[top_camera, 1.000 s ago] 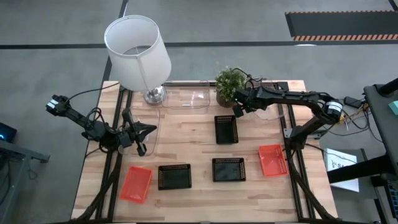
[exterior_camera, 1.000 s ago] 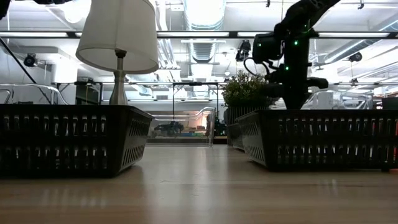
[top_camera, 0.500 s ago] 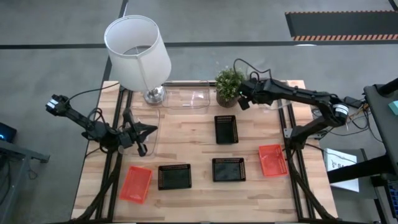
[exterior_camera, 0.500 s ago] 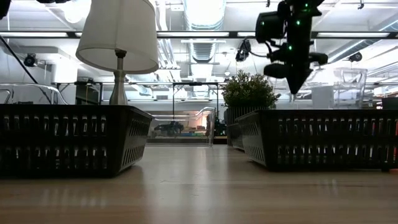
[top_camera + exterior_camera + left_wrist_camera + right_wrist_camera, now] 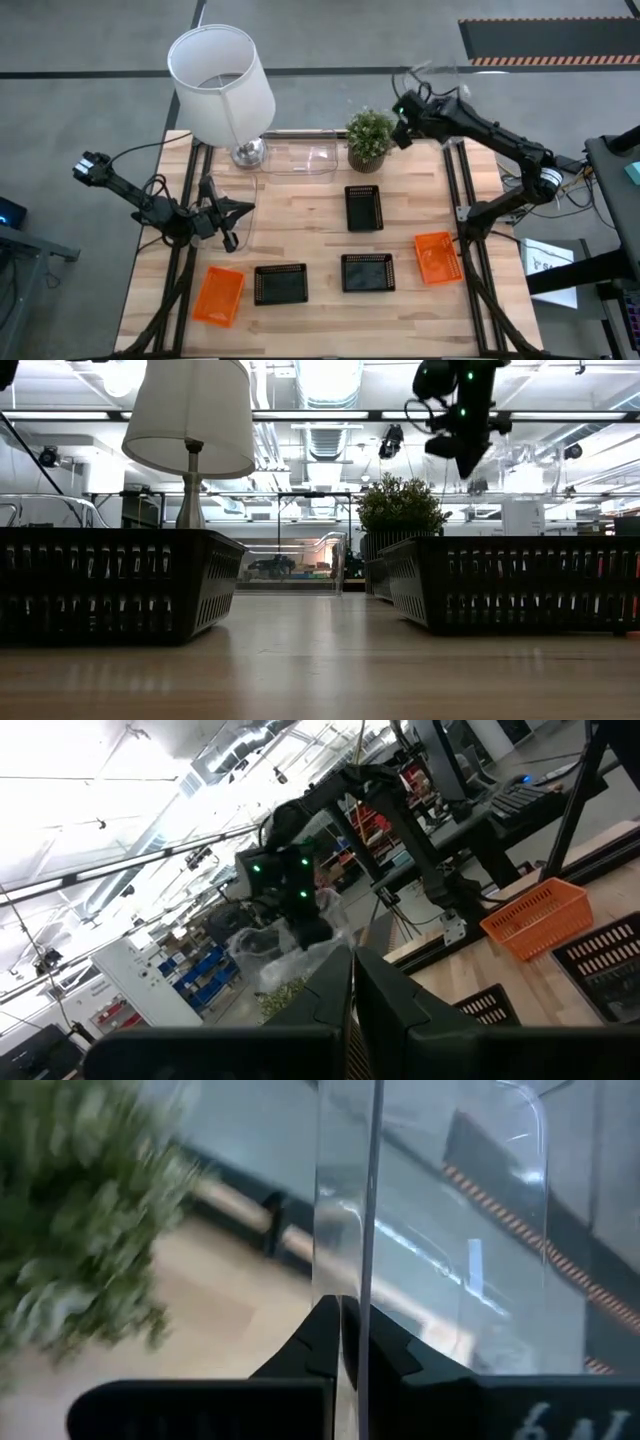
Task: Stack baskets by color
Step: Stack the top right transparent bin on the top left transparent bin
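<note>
My right gripper [image 5: 403, 120] hangs high over the table's far right corner, beside the potted plant, shut on a clear basket [image 5: 440, 85]. The left wrist view shows that basket [image 5: 290, 945] in the air. Another clear basket [image 5: 300, 160] rests on the table next to the lamp base. Black baskets sit at mid-table [image 5: 364, 207] and near the front [image 5: 368, 272] [image 5: 281, 284]. One orange basket [image 5: 218, 296] lies front left, another [image 5: 437, 257] at the right. My left gripper [image 5: 225, 210] is shut at the left edge, within a faint clear outline [image 5: 250, 200]; whether it touches that, I cannot tell. My right gripper pinches one thin clear wall of the basket [image 5: 345, 1260] between its two fingers, seen edge-on in the right wrist view. The fingers slant down from the table's right side. The basket is lifted clear of the table, and its wall rises beyond the fingertips.
A white lampshade [image 5: 220, 80] on a metal stand towers over the far left. The potted plant [image 5: 368, 135] stands at the far middle, close to my right gripper. A clear basket lies between the mid-table black basket and the left edge.
My right gripper has risen steeply and drifted toward the table's far edge, rolling and tipping as it went. The clear basket, which was at table level on the far right, is now lifted clear with it. My left arm has kept still.
</note>
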Controlling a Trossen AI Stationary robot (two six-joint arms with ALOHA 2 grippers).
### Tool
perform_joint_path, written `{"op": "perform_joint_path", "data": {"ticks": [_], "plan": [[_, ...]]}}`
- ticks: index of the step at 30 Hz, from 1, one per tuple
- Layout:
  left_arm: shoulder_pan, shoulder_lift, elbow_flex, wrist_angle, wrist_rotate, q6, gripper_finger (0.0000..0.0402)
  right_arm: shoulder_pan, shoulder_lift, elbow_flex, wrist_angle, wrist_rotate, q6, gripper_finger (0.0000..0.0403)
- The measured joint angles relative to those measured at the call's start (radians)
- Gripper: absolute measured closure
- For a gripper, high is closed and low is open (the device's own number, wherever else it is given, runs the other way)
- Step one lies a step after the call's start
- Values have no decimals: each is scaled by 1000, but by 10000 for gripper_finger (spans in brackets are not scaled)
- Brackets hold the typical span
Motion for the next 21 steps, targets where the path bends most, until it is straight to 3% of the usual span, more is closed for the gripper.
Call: {"op": "perform_joint_path", "data": {"ticks": [10,21], "plan": [[0,0,0,9,0,0,402,45,13,250,-48,1,-258,394],[0,0,-1,10,0,0,402,292,36,391,-72,-8,-328,394]]}}
